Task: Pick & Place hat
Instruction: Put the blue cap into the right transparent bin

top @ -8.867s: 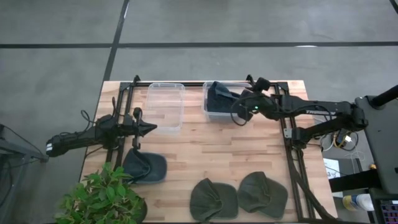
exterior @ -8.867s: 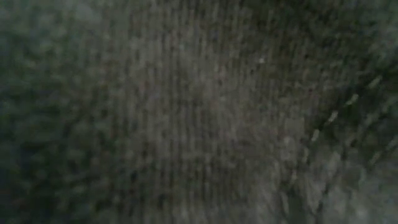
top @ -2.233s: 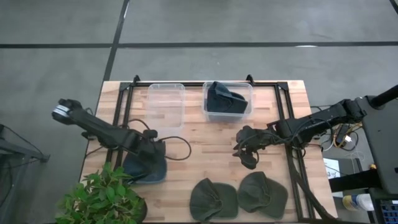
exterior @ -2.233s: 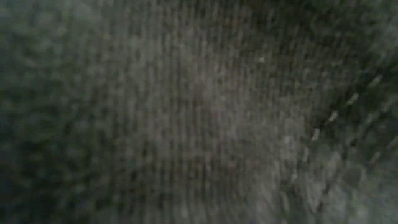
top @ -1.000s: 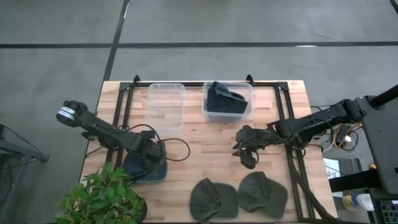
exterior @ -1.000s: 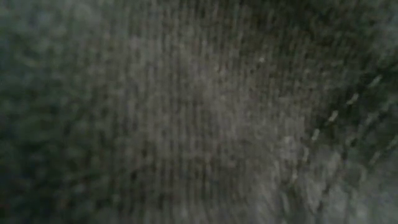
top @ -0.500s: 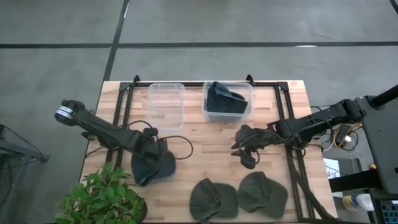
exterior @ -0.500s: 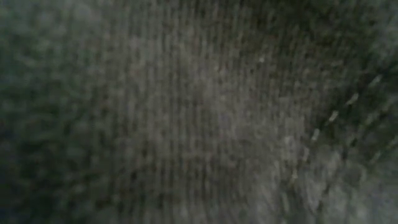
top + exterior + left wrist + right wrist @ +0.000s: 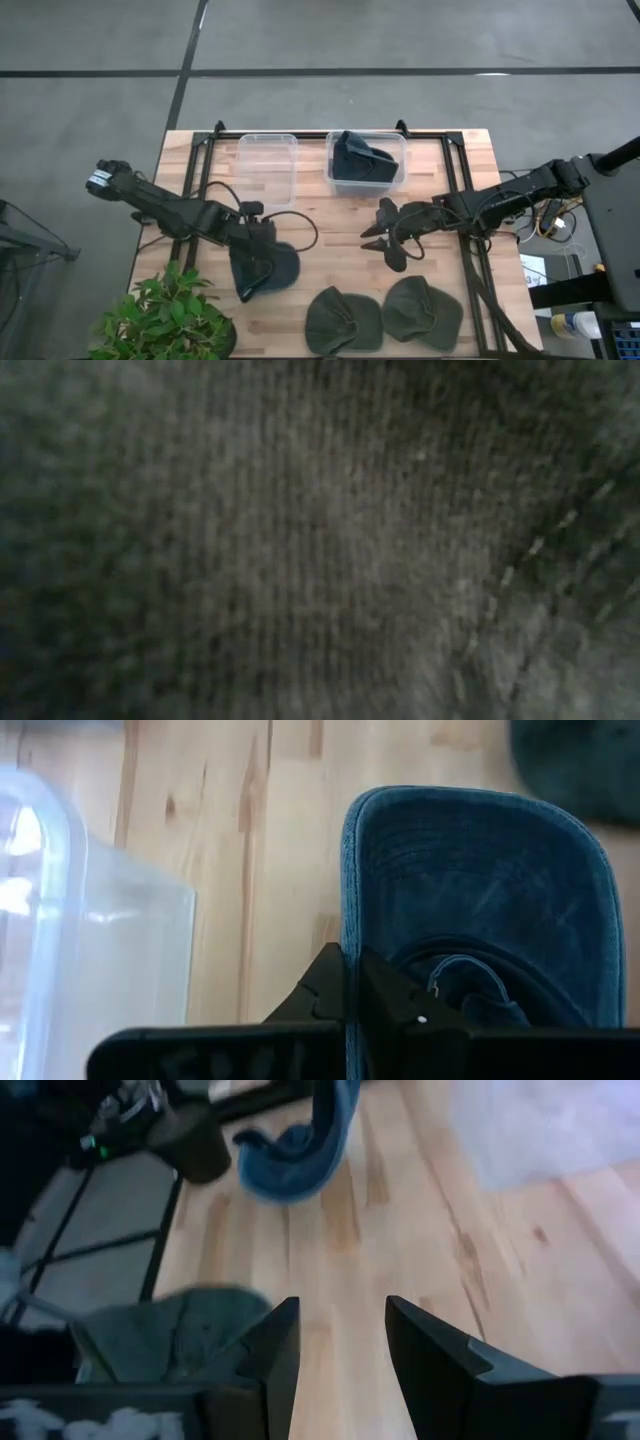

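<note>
Near the bench's (image 9: 330,225) front-left corner, our left gripper (image 9: 257,243) is clamped on the blue hat's (image 9: 268,268) rim; the hat has come off the wood and swung rightward, so the pick looks done and handing it to the right gripper comes next. Mid-bench, our right gripper (image 9: 380,239) waits with fingers partly open, empty.

- The low view is filled by blurred dark fabric; nothing else shows.
- The plant (image 9: 165,318) is cut off at the lower left edge.
</note>
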Robot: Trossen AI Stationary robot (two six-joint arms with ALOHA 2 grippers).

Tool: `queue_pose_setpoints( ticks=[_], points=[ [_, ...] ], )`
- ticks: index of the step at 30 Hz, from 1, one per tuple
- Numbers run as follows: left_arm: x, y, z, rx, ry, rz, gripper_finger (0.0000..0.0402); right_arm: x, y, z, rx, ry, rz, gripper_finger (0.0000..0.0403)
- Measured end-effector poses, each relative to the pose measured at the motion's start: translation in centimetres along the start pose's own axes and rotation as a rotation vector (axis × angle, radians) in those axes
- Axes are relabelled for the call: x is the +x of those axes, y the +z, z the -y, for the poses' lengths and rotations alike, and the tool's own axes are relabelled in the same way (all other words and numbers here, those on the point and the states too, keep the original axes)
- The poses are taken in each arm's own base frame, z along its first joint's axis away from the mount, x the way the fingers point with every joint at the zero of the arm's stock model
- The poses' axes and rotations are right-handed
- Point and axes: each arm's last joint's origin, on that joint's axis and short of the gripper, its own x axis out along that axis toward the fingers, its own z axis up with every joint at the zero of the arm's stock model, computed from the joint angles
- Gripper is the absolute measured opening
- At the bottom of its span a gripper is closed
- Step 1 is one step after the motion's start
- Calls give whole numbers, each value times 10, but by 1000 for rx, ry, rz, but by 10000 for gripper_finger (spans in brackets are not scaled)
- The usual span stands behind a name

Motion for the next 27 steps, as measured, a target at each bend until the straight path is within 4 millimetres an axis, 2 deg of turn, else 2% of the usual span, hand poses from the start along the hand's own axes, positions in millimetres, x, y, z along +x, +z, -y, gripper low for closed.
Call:
queue_pose_setpoints(
  ticks=[4,9,13,21,27],
  points=[
    [-8,8,-1,28,-15,35,6,0,7,-1,38,-12,79,145],
    [-17,20,-5,37,24,114,6,-1,10,0,32,-48,131,168],
    [-17,28,-9,76,45,172,6,-1,13,4,23,-120,167,178],
    [-18,43,-14,88,30,295,6,-1,20,8,32,-121,223,180],
    [-22,58,-15,118,12,451,6,-1,24,16,100,-103,228,180]
  ],
)
